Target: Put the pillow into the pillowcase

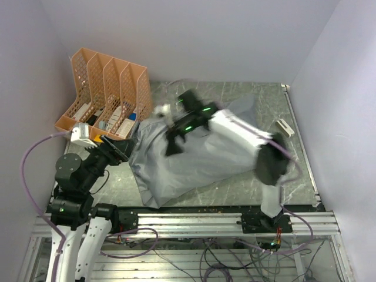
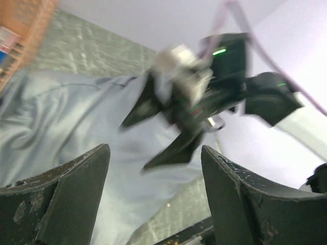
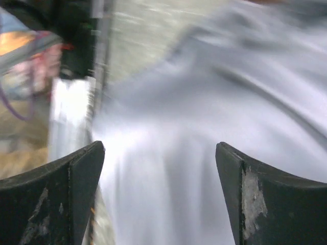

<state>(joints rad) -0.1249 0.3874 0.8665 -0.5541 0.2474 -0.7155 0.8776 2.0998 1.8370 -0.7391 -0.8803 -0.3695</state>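
Note:
The blue-grey pillowcase point(image 1: 194, 155) lies wrinkled and bulging across the middle of the table. No cream-yellow pillow shows in any view. My right gripper point(image 1: 176, 141) hangs open over the pillowcase's upper left part. In the blurred right wrist view point(image 3: 159, 148) only pillowcase fabric point(image 3: 204, 102) lies below its spread fingers. My left gripper point(image 1: 120, 151) is open and empty beside the pillowcase's left edge. In the left wrist view point(image 2: 154, 150) it faces the fabric point(image 2: 76, 122) and the right gripper point(image 2: 176, 120).
An orange file organizer point(image 1: 106, 94) with papers stands at the back left, close to my left arm. A small white object point(image 1: 284, 127) lies near the table's right edge. The metal rail point(image 1: 194, 220) runs along the front edge. Walls close in on three sides.

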